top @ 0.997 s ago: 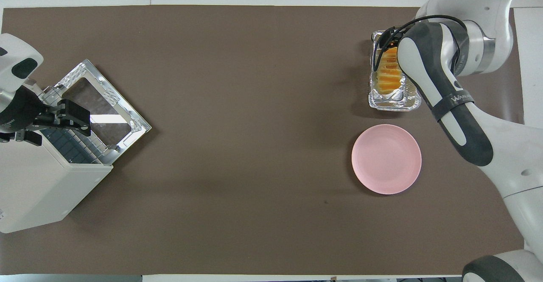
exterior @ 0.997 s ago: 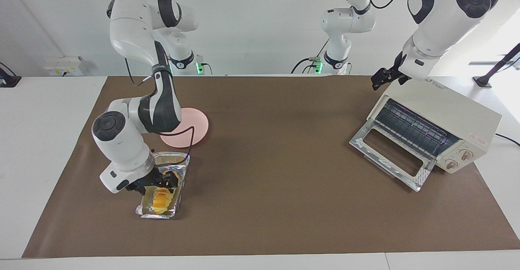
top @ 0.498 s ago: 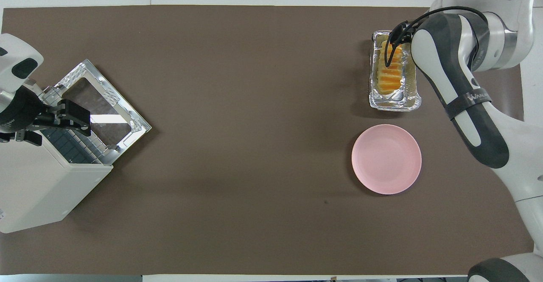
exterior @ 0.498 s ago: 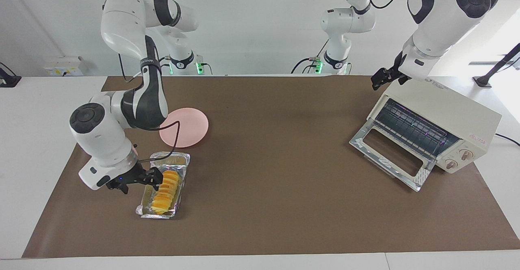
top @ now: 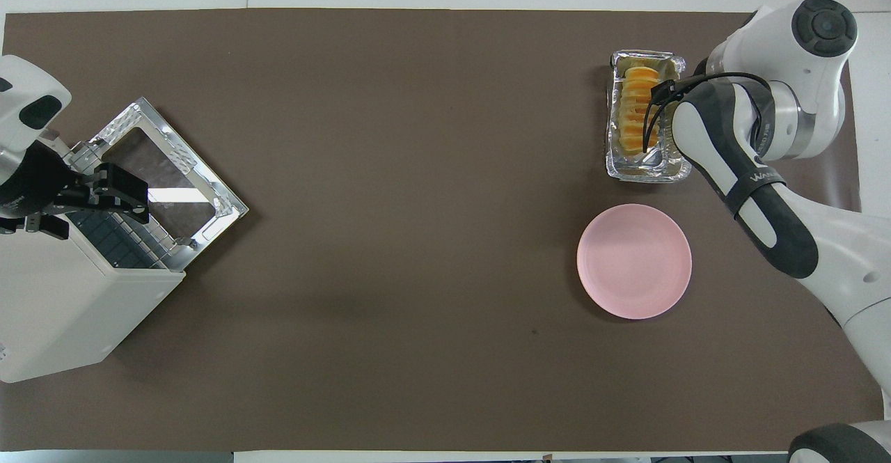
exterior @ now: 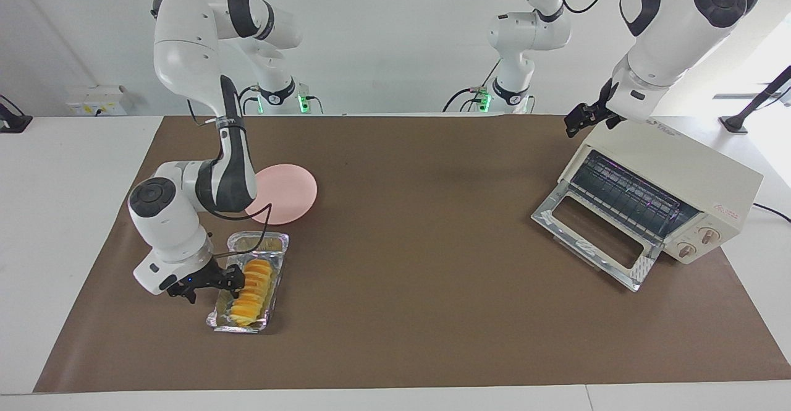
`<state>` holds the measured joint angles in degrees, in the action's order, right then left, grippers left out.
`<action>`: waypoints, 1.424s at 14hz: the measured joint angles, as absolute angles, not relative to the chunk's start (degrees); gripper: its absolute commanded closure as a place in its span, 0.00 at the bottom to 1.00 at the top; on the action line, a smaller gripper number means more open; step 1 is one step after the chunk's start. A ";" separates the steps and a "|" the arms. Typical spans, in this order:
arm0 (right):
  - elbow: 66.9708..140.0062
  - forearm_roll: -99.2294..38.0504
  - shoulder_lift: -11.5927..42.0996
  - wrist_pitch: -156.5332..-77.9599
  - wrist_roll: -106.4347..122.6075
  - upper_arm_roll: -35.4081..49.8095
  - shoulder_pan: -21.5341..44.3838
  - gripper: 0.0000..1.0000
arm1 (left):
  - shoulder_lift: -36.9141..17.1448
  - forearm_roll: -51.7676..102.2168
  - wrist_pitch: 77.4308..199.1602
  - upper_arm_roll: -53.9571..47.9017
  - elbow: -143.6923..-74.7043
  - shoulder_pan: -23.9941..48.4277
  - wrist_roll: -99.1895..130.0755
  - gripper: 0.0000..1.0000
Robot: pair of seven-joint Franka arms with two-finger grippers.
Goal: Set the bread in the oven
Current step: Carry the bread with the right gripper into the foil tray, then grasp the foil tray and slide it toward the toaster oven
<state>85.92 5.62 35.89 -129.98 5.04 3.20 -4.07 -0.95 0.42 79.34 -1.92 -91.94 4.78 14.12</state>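
On brown mat (exterior: 432, 312), bread (exterior: 252, 284) in foil tray (exterior: 272, 243); right gripper (exterior: 207, 282) beside it, released; left gripper (exterior: 584, 120) released over oven (exterior: 692, 173).

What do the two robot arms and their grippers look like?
Both arms have glossy white rounded shells with dark grey joint bands and round dark caps. The right arm carries a loose black cable and grey lettering on a band. Left gripper and right gripper are small, black and two-fingered.

a crinkled foil tray (exterior: 217, 321) (top: 647, 168) sits on the brown mat (exterior: 408, 213) (top: 390, 170). a round pink plate (exterior: 287, 191) (top: 634, 262) lies near it, closer to the robots.
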 measured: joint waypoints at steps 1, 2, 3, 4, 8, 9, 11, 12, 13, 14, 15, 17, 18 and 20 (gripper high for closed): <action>86.23 5.62 35.49 -129.98 5.04 3.20 -4.07 0.85 | -0.95 0.42 79.34 -1.92 -91.94 4.78 14.12 0.00; 86.54 5.62 35.10 -129.98 5.04 3.20 -4.07 1.00 | -0.95 0.42 79.34 -1.92 -91.94 4.78 14.12 0.00; 86.86 5.62 34.81 -129.98 5.04 3.20 -4.07 1.00 | -0.95 0.42 79.34 -1.92 -91.94 4.78 14.12 0.00; 87.12 5.62 34.64 -129.98 5.04 3.21 -4.07 1.00 | -0.95 0.42 79.34 -1.92 -91.94 4.78 14.12 0.00; 87.82 5.61 34.57 -131.85 5.04 3.31 -4.06 1.00 | -0.95 0.42 79.34 -1.92 -91.94 4.78 14.12 0.00; 87.88 5.61 34.50 -131.92 5.04 3.34 -4.06 1.00 | -0.95 0.42 79.34 -1.92 -91.94 4.78 14.12 0.00; 87.89 5.61 34.32 -131.92 5.04 3.49 -3.94 1.00 | -0.95 0.42 79.34 -1.92 -91.94 4.78 14.12 0.00; 87.87 5.61 34.21 -131.92 5.04 3.64 -3.88 1.00 | -0.95 0.42 79.34 -1.92 -91.94 4.78 14.12 0.00; 87.75 5.60 34.10 -131.71 5.04 3.86 -3.86 1.00 | -0.95 0.42 79.34 -1.92 -91.94 4.78 14.12 0.00; 87.26 5.57 33.89 -130.45 5.04 4.13 -3.83 1.00 | -0.95 0.42 79.34 -1.92 -91.94 4.78 14.12 0.00; 86.01 5.34 33.50 -127.46 5.04 4.62 -3.81 1.00 | -0.95 0.42 79.34 -1.92 -91.94 4.78 14.12 0.00; 81.48 4.04 32.49 -119.36 5.04 6.26 -3.63 1.00 | -0.95 0.42 79.34 -1.92 -91.94 4.78 14.12 0.00; 78.95 3.05 31.69 -115.02 5.00 7.21 -3.30 1.00 | -0.95 0.42 79.34 -1.92 -91.94 4.78 14.12 0.00; 76.12 1.75 29.72 -109.13 3.07 8.18 -1.77 1.00 | -0.95 0.42 79.34 -1.92 -91.94 4.78 14.12 0.00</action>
